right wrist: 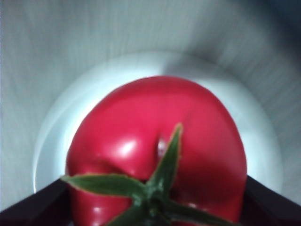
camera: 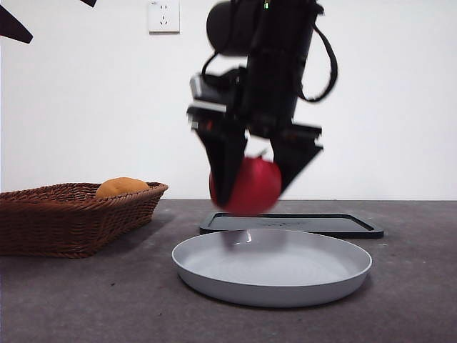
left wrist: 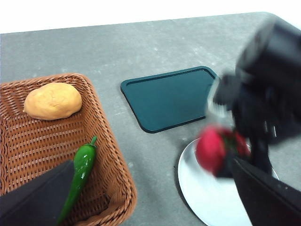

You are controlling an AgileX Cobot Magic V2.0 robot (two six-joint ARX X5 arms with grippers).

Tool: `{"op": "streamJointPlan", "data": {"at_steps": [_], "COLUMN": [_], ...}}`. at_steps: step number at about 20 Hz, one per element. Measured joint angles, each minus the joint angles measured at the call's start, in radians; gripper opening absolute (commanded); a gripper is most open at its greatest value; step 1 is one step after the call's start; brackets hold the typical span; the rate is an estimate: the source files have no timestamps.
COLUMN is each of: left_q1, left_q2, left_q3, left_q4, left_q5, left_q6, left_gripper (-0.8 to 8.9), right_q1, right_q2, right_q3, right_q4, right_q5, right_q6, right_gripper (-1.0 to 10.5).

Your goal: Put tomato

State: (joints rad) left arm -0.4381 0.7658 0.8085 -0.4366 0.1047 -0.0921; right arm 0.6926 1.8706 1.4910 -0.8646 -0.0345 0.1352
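My right gripper (camera: 250,187) is shut on the glossy red tomato (camera: 248,186) and holds it in the air above the white plate (camera: 285,282). In the right wrist view the tomato (right wrist: 155,141) with its green stem fills the picture, with the plate (right wrist: 56,122) under it. The left wrist view shows the tomato (left wrist: 214,149) in the right gripper (left wrist: 225,155) over the plate (left wrist: 202,197). My left gripper (left wrist: 155,207) is open and empty, high above the basket's side.
A brown wicker basket (camera: 43,221) at the left holds a matte orange bread bun (camera: 121,187) and a green pepper (left wrist: 81,172). A dark flat tray (camera: 357,227) lies behind the plate. A wall socket (camera: 163,16) is on the back wall.
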Motion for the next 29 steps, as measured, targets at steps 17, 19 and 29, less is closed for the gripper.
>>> {"op": "streamJointPlan", "data": {"at_steps": [17,19,29], "left_q1": [0.000,0.000,0.000], "left_q2": [0.000,0.000,0.000], "left_q3": [0.000,0.000,0.000], "left_q4": [0.000,0.000,0.000], "left_q5": [0.000,0.000,0.000], "left_q6": [0.000,0.000,0.000], "left_gripper": [6.57,6.57,6.57], "right_q1": [-0.315,-0.319,-0.327], "right_q2": [0.456,0.456,0.466], "right_q3": [0.562,0.562,0.643], "right_q4": [-0.031,-0.020,-0.127], "right_q5": [0.007,0.005,0.005], "right_q6": [-0.063,-0.068,-0.069], "right_gripper": [2.4,2.4,6.7]}}
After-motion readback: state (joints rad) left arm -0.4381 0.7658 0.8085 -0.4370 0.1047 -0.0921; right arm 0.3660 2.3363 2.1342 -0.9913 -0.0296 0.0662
